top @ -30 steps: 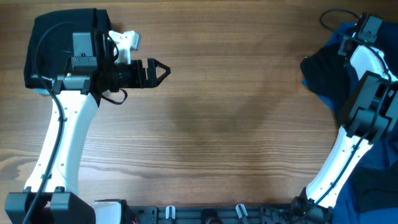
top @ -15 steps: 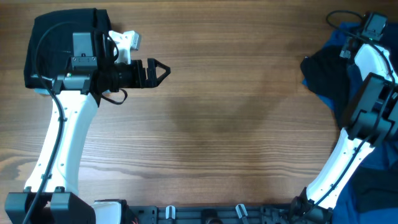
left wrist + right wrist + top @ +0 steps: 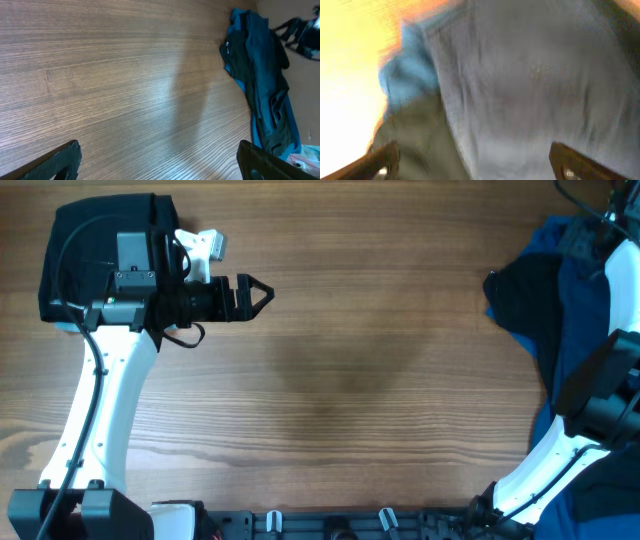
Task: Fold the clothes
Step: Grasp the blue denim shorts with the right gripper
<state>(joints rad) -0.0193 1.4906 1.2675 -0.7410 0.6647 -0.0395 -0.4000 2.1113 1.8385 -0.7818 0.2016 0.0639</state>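
Observation:
The clothes lie in two places. A heap of royal-blue cloth (image 3: 578,330) with a black garment (image 3: 522,298) on its left side fills the table's right edge; the left wrist view shows the same heap (image 3: 260,75) far off. A black folded garment (image 3: 85,240) sits at the far left corner, partly under my left arm. My left gripper (image 3: 262,293) hovers over bare wood beside it, open and empty (image 3: 162,162). My right gripper (image 3: 477,162) is open above blurred grey-blue fabric (image 3: 520,85), with nothing between its fingers. It is at the right edge of the overhead view.
The right arm's white link (image 3: 622,275) crosses the blue heap at the frame's edge. A black cable (image 3: 572,190) loops at the far right corner. The arms' base rail (image 3: 330,525) runs along the near edge. Bare wood tabletop (image 3: 380,370) lies between the two arms.
The right arm has swung toward the far right corner, raising its gripper. The left arm has not moved.

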